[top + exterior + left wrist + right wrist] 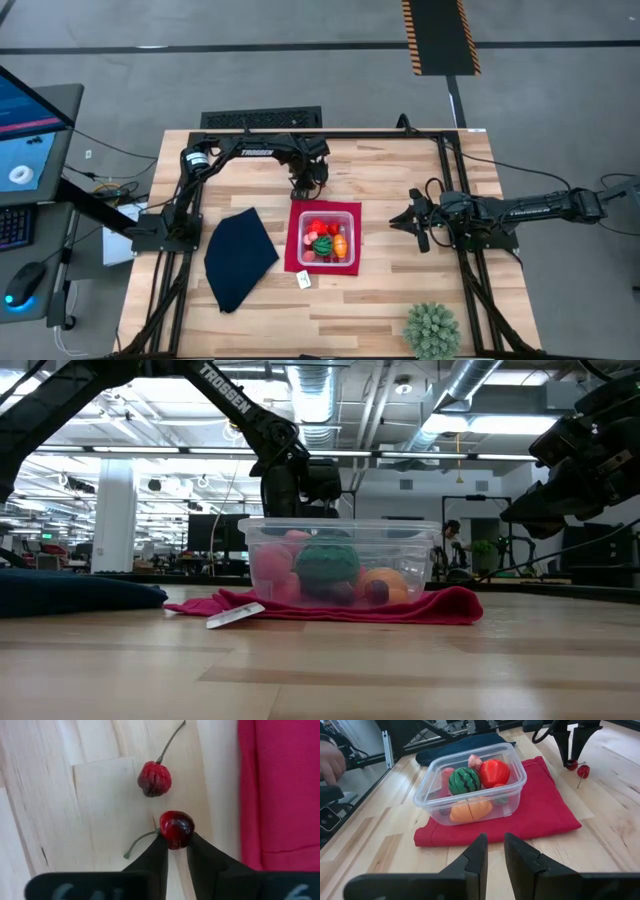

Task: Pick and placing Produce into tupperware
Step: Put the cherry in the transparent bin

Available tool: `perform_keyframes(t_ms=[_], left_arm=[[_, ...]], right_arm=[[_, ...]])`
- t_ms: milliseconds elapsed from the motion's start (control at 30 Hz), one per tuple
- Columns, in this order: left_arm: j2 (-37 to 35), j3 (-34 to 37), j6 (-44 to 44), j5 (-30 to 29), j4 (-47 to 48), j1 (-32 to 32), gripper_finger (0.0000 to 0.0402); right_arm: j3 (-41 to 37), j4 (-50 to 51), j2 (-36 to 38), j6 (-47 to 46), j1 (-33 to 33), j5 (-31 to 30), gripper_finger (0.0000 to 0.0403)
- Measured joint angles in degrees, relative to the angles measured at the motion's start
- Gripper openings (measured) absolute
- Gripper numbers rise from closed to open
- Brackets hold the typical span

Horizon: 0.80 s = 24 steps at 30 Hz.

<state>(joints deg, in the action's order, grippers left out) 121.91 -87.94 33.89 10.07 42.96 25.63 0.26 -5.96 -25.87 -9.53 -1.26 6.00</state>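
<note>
The clear square tupperware [325, 237] stands on a red mat [296, 262] and holds a striped green ball [464, 781], a red fruit [494, 772], an orange piece [470, 811] and pinkish pieces. Two dark red cherries with stems lie on the wood just beyond the mat's far edge: one free [154, 779], one [176, 829] at my left gripper's [176, 840] tips. My left gripper [571, 757] points down there, shut on that cherry. My right gripper [495, 840] hovers to the right of the tupperware, holding nothing, its fingers a narrow gap apart. My left gripper pinches the nearer cherry's round body [176, 831] between the free ends of its two fingers [159, 851], coming from above and pointing down. The stem [140, 841] sticks out sideways. Whether the cherry is off the wood, I cannot tell.
A dark navy cloth [238, 258] lies left of the mat. A spiky green plant ball [432, 330] sits near the table's near right corner. A small white tag [304, 281] lies by the mat's near edge. A person's hand [329, 760] shows beyond the table's edge.
</note>
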Motion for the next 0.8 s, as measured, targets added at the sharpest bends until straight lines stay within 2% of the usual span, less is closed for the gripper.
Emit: perform_keyframes(t_ms=[233, 633, 800], left_arm=[[0.0, -0.1, 0.4, -0.6, 0.2, -0.1, 0.0021], [0.0, -4.1, -0.3, -1.9, 4.8, -0.2, 0.0019], [-2.1, -5.1, -3.7, -0.9, 4.9, -1.1, 0.0033]], right_arm=[[0.0, 0.0, 0.0, 0.0, 0.0, 0.0, 0.0088], [0.0, 0.0, 0.0, 0.0, 0.0, 0.0, 0.0088], [0.0, 0.0, 0.0, 0.0, 0.0, 0.0, 0.0088]])
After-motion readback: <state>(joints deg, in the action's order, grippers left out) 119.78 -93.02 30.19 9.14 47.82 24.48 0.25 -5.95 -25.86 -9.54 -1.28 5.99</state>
